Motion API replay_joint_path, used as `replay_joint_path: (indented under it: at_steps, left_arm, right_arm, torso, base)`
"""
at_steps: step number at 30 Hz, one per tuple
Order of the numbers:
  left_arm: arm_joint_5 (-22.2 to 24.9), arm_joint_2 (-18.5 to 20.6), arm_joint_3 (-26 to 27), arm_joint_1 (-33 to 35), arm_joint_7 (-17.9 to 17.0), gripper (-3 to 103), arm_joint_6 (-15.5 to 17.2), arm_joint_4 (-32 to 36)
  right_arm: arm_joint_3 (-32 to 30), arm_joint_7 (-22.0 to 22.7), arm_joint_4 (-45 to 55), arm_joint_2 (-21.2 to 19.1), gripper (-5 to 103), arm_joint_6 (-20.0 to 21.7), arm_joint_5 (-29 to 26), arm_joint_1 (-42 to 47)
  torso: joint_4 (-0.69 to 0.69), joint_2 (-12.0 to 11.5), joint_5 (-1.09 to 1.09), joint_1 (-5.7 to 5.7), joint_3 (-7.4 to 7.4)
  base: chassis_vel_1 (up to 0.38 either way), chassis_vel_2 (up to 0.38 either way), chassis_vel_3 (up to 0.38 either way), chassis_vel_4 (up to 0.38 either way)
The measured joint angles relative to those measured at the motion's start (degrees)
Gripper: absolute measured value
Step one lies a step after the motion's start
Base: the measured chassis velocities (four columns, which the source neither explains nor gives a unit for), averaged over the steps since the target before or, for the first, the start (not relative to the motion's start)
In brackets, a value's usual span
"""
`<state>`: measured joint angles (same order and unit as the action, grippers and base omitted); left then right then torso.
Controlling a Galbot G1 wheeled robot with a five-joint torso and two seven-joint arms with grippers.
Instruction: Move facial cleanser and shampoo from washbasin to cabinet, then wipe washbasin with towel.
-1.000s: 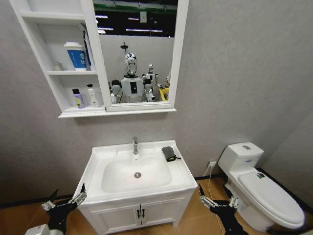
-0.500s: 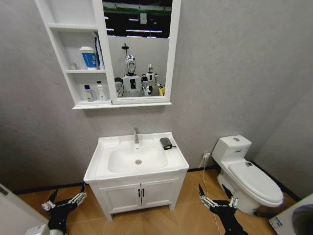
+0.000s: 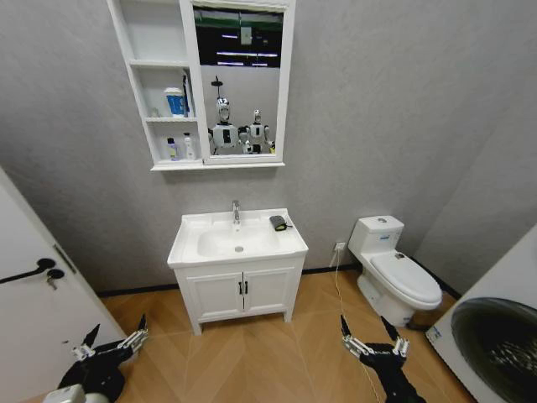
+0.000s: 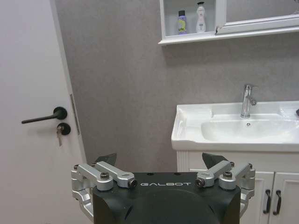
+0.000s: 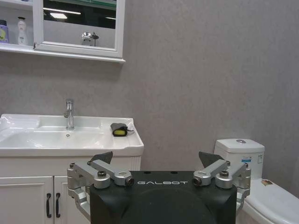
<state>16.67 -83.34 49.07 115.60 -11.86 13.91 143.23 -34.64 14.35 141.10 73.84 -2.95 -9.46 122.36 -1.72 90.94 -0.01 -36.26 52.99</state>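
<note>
The white washbasin (image 3: 186, 250) stands against the grey wall, well ahead of me. On its back right corner lies the dark towel (image 3: 278, 222), also seen as towel (image 5: 119, 129). Above hangs the cabinet (image 3: 138, 101) with its mirror. Its lowest compartment holds a purple bottle (image 4: 182, 22) and a white bottle (image 4: 200, 17); I cannot tell which is the facial cleanser and which the shampoo. My left gripper (image 3: 117, 327) and right gripper (image 3: 364, 322) hang low over the floor, both open and holding nothing.
A white toilet (image 3: 394, 273) stands right of the vanity (image 3: 216, 295). A white door (image 3: 33, 285) with a black handle is close on my left. A washing machine (image 3: 495, 336) is close on my right. Wooden floor (image 3: 252, 353) lies open between me and the vanity.
The whole view has pulled back: the camera has moved away from the basin. The door and washing machine have come into view. Both grippers stay open and low.
</note>
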Motion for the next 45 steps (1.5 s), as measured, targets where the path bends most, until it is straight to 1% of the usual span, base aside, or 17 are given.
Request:
replay_joint_path:
  at_steps: [1, 2, 3, 4, 5, 7, 8, 9, 10, 11, 15, 17, 18, 23, 35, 41, 45]
  left_arm:
    - [0.0, 0.0, 0.0, 0.0, 0.0, 100, 0.0, 0.0]
    - [0.0, 0.0, 0.0, 0.0, 0.0, 100, 0.0, 0.0]
    - [0.0, 0.0, 0.0, 0.0, 0.0, 100, 0.0, 0.0]
    - [0.0, 0.0, 0.0, 0.0, 0.0, 100, 0.0, 0.0]
    - [0.0, 0.0, 0.0, 0.0, 0.0, 100, 0.0, 0.0]
    - [0.0, 0.0, 0.0, 0.0, 0.0, 100, 0.0, 0.0]
    - [0.0, 0.0, 0.0, 0.0, 0.0, 100, 0.0, 0.0]
    - [0.0, 0.0, 0.0, 0.0, 0.0, 100, 0.0, 0.0]
    - [0.0, 0.0, 0.0, 0.0, 0.0, 100, 0.0, 0.0]
    - [0.0, 0.0, 0.0, 0.0, 0.0, 100, 0.0, 0.0]
    - [0.0, 0.0, 0.0, 0.0, 0.0, 100, 0.0, 0.0]
    - [0.0, 0.0, 0.0, 0.0, 0.0, 100, 0.0, 0.0]
    - [0.0, 0.0, 0.0, 0.0, 0.0, 100, 0.0, 0.0]
    - [0.0, 0.0, 0.0, 0.0, 0.0, 100, 0.0, 0.0]
    - [0.0, 0.0, 0.0, 0.0, 0.0, 100, 0.0, 0.0]
    - [0.0, 0.0, 0.0, 0.0, 0.0, 100, 0.0, 0.0]
    - [0.0, 0.0, 0.0, 0.0, 0.0, 100, 0.0, 0.0]
  right_arm:
    - [0.0, 0.0, 0.0, 0.0, 100, 0.0, 0.0, 0.0]
    - [0.0, 0.0, 0.0, 0.0, 100, 0.0, 0.0, 0.0]
    - [0.0, 0.0, 0.0, 0.0, 100, 0.0, 0.0, 0.0]
    - [0.0, 0.0, 0.0, 0.0, 100, 0.0, 0.0, 0.0]
    - [0.0, 0.0, 0.0, 0.0, 100, 0.0, 0.0, 0.0]
    - [0.0, 0.0, 0.0, 0.0, 100, 0.0, 0.0, 0.0]
    - [0.0, 0.0, 0.0, 0.0, 100, 0.0, 0.0, 0.0]
    - [0.0, 0.0, 0.0, 0.0, 100, 0.0, 0.0, 0.0]
    - [0.0, 0.0, 0.0, 0.0, 100, 0.0, 0.0, 0.0]
    - [0.0, 0.0, 0.0, 0.0, 100, 0.0, 0.0, 0.0]
    - [0.0, 0.0, 0.0, 0.0, 100, 0.0, 0.0, 0.0]
    - [0.0, 0.0, 0.0, 0.0, 100, 0.0, 0.0, 0.0]
    - [0.0, 0.0, 0.0, 0.0, 100, 0.0, 0.0, 0.0]
    - [0.0, 0.0, 0.0, 0.0, 100, 0.0, 0.0, 0.0]
    - [0.0, 0.0, 0.0, 0.0, 100, 0.0, 0.0, 0.0]
    - [0.0, 0.0, 0.0, 0.0, 100, 0.0, 0.0, 0.0]
    - [0.0, 0.0, 0.0, 0.0, 100, 0.0, 0.0, 0.0]
  torso:
    - [-0.01, 0.0, 0.07, -0.01, 0.0]
    - [-0.01, 0.0, 0.07, -0.01, 0.0]
    - [-0.01, 0.0, -0.1, -0.01, -0.01]
    - [-0.02, 0.0, -0.05, 0.0, -0.01]
    - [-0.02, 0.0, -0.05, 0.0, -0.01]
    - [-0.01, 0.0, 0.05, -0.02, 0.0]
    - [-0.01, 0.0, -0.1, 0.0, -0.01]
    - [-0.01, 0.0, -0.1, 0.0, -0.01]
    - [-0.02, 0.0, 0.0, 0.06, -0.03]
    - [0.0, 0.0, -0.01, 0.06, -0.03]
    - [0.0, 0.0, -0.05, 0.07, -0.04]
    - [-0.04, 0.0, -0.02, 0.04, -0.02]
    - [-0.03, 0.0, 0.01, 0.01, -0.01]
    - [0.0, 0.0, -0.01, -0.08, 0.02]
    - [-0.02, 0.0, -0.03, 0.02, -0.01]
    - [0.01, 0.0, -0.02, 0.01, -0.01]
    - [-0.02, 0.0, -0.02, 0.0, 0.0]
  base:
    - [0.348, -0.338, -0.362, 0.367]
    - [0.348, -0.338, -0.362, 0.367]
    - [0.338, -0.372, -0.354, 0.367]
    - [0.338, -0.338, -0.335, 0.332]
    - [0.338, -0.338, -0.335, 0.332]
    - [0.367, -0.337, -0.361, 0.341]
    - [0.351, -0.313, -0.327, 0.347]
    - [0.351, -0.313, -0.327, 0.347]
    - [0.304, -0.313, -0.26, 0.282]
    - [0.24, -0.232, -0.194, 0.196]
    - [0.136, -0.08, -0.165, 0.151]
    - [0.0, 0.0, 0.0, 0.0]
    - [0.0, 0.0, 0.0, 0.0]
    - [-0.042, 0.052, 0.1, -0.003]
    - [0.056, 0.048, 0.041, 0.042]
    - [0.062, 0.068, 0.087, 0.063]
    - [0.0, 0.0, 0.0, 0.0]
